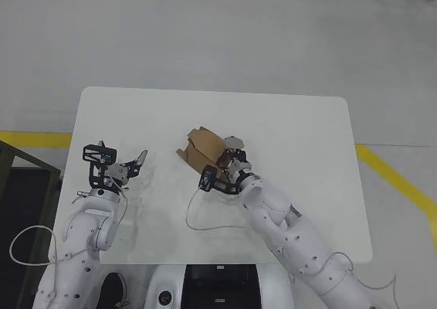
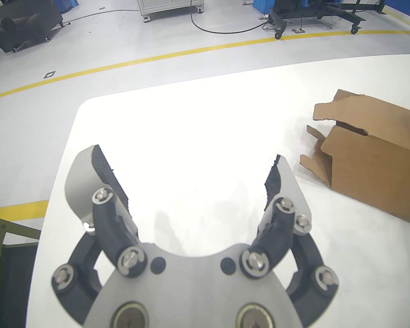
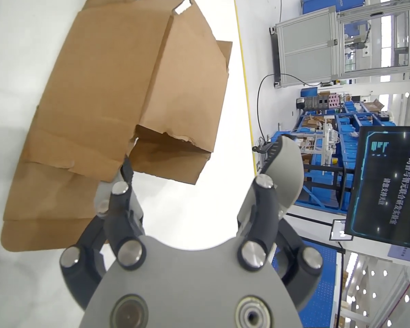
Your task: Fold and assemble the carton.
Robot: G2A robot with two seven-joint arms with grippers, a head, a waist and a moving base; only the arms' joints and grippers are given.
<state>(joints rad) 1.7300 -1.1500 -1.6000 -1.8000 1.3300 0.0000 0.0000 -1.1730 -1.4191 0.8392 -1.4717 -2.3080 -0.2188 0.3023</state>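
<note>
I have the carton [image 1: 203, 148] lying on its side near the middle of the white surface [image 1: 303, 123], half formed, with its loose flaps spread toward my left arm's side. In the left wrist view the carton [image 2: 372, 158] rests flat on the surface, with its torn-edged flaps splayed against the top.

The right gripper [image 1: 230, 160] sits right up against the carton on the side nearer the robot. In the right wrist view the right gripper [image 3: 205, 158] is spread wide. One finger [image 3: 125, 172] is tucked at the edge of a bent flap of the carton [image 3: 116, 97], and the other stands apart from the cardboard.

The left gripper [image 1: 135, 164] hangs over the surface near the left edge, well apart from the carton. In its own view the left gripper [image 2: 187, 153] is wide and holds nothing. White surface runs from it to the flaps and on to the rounded far corner.

A yellow floor line [image 1: 404, 185] runs past the right edge, and a green frame [image 1: 2, 166] stands just beside the left edge
</note>
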